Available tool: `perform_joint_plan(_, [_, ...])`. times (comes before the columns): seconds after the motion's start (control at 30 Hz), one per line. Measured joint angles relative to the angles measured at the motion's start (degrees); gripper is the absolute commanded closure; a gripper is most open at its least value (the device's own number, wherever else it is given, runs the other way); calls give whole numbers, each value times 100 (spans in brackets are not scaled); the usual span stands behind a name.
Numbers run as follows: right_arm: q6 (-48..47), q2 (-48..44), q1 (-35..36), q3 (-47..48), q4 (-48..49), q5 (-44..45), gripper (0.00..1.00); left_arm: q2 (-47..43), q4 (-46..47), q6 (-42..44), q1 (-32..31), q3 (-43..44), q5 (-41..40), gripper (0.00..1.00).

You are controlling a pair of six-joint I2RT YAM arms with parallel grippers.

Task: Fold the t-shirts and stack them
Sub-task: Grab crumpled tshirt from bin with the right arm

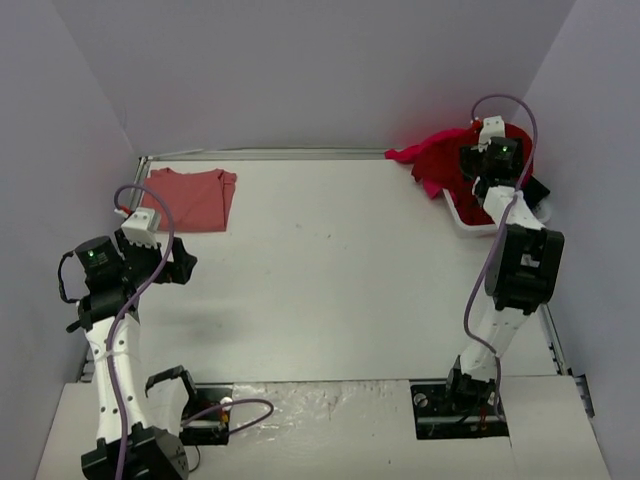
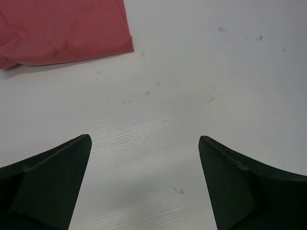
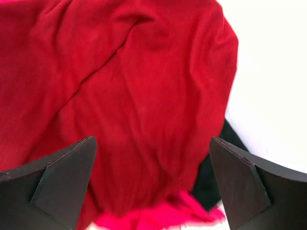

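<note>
Dull black, wedge-shaped fingers (image 3: 57,187) of the right gripper (image 3: 153,140) are seen spread wide, with nothing pinched between them. Directly beneath the gap the dark crimson t-shirt (image 3: 134,96) is recorded: soft matte knit, thrown into long diagonal folds. Whether the fingertips touch the cloth cannot be told. At the lower edge of the crimson cloth a strip of the raspberry pink-red t-shirt (image 3: 158,218) is exposed, and a black patch beside it is not identified. In the top view the red cloth is noted heaped in the white plastic basket (image 1: 470,222) at the far right corner of the table (image 1: 330,270), with crimson fabric spilling over the basket's left rim onto the tabletop.

Matching black fingers of the left gripper (image 2: 145,139) are likewise held wide apart and empty, above bare white tabletop that is faintly grained and flecked with small scuffs. Beyond them, at the far left of the table, the salmon-pink t-shirt (image 2: 62,28) is found lying flat, folded into a rough rectangle with a rounded corner, apart from the fingers.
</note>
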Motion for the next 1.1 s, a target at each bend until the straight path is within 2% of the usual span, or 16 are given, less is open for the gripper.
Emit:
perform_joint_plan(0.2, [127,1314,0,1202,0,376,2,0,-4,28,44,0,0,6])
perform_joint_plan(0.27, [190,1751,4,1591,-118,459,12,9,-7,31,66,0,0,6])
perform_joint_plan(0.3, [229,2004,4,1851,-190,490,19,17,-4,33,70,0,2,6])
perform_joint_plan(0.33, [251,2262,4,2107,-282,520,38,33,-4,37,74,0,4,6])
perform_joint_plan(0.37, [264,2498,4,2326,-369,546,47,48,-7,44,76,0,4,6])
perform_joint_plan(0.4, [295,2719,4,2520,-420,570,65,68,-9,48,83,0,7,6])
perform_joint_plan(0.47, [286,2933,22,2660,-428,627,76,92,-15,66,114,0,7,6])
perform_joint_plan(0.5, [267,2968,42,2688,-420,691,85,94,-17,70,125,0,7,6])
perform_joint_plan(0.53, [243,2970,59,2695,-417,743,100,96,-20,72,144,0,7,6])
perform_joint_plan(0.63, [212,2920,76,2658,-404,780,100,96,-31,87,181,0,13,6])
perform_joint_plan(0.8, [240,2437,72,1991,-286,586,100,28,-46,85,192,0,70,6])
perform_joint_plan(0.93, [308,1585,63,1237,-632,428,100,-120,-44,83,216,0,160,6])
perform_joint_plan(1.1, [374,592,63,811,-1008,269,100,-254,-44,83,247,0,221,6])
